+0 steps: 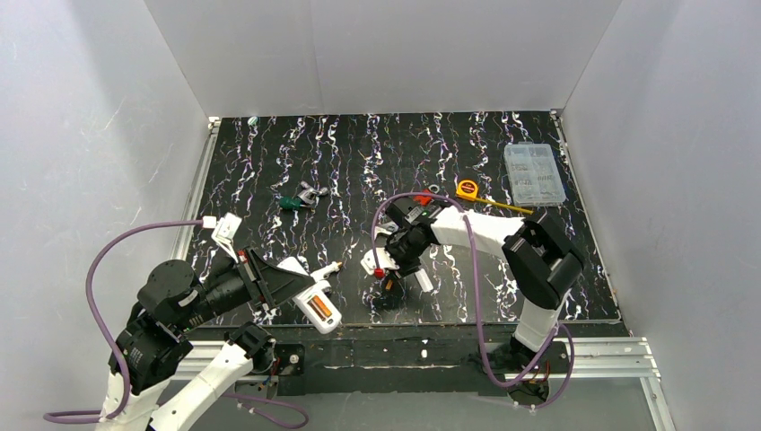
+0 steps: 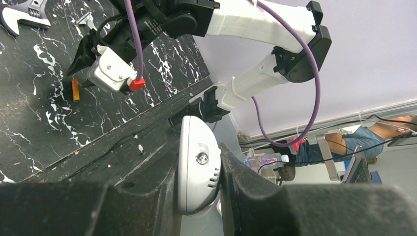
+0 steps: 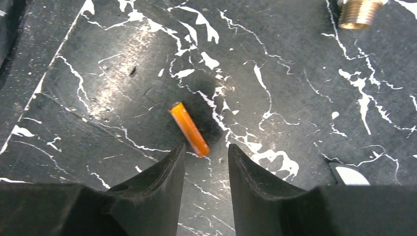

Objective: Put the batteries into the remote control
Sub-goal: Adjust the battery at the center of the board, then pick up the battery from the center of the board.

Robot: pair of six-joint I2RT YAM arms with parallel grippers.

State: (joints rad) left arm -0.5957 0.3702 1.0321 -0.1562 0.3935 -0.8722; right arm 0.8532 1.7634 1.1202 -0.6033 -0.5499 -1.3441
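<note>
near the front edge of the black marbled table (image 1: 269, 180): remote control gripped, one battery loose.
the left gripper (image 2: 199, 164) is clamped tight on the white remote control (image 2: 196, 147), seen end-on between its dark fingers. the right gripper (image 3: 206, 147) hangs over the table with its jaws apart; the orange battery (image 3: 189, 129) lies flat and slanted on the surface, its near end at the mouth of the gap, neither finger touching it.

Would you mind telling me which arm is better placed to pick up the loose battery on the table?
Right. The right end effector is open, with the battery lying just ahead of its fingertips, while the left end effector is shut on the remote.
</note>
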